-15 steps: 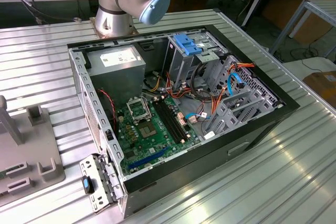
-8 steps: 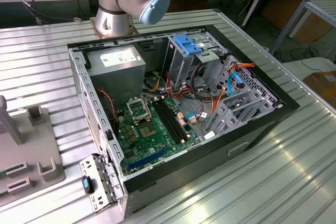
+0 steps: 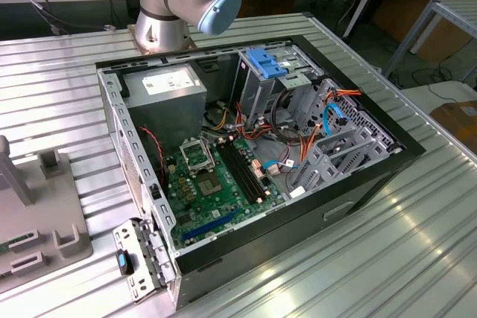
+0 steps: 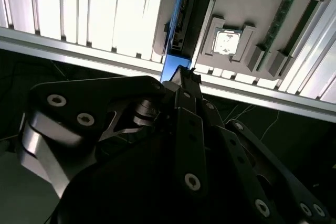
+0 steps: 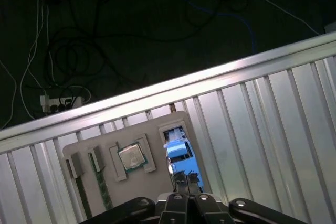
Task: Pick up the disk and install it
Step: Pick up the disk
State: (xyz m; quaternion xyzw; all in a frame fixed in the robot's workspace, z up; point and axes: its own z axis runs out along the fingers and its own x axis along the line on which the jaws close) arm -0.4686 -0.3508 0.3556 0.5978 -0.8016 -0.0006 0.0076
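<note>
Gripper [image 5: 187, 182] hovering right over disk [image 5: 177, 153] in first wrist view. Disk standing on edge in slot of grey holder tray [image 5: 131, 187], just beside processor chip [image 5: 131, 157], out on ribbed surface [image 5: 252, 129]. Jaws: shut, empty, tips overlapping blue rails. Tray sitting at exterior view's left, about 8 o'clock off open computer case [image 3: 373, 176]. Handling call: disk looking stiff, dense, metal faces slick, innards likely shock-shy — pinching across flat faces near exposed edge seeming safest.

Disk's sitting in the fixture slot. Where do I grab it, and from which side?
Take the disk by its exposed top edge, pinching across the two flat faces, coming straight down from above. It stands on edge in the fixture slot, so the walls likely cover its lower part, and the CPU holder crowds one face.
</note>
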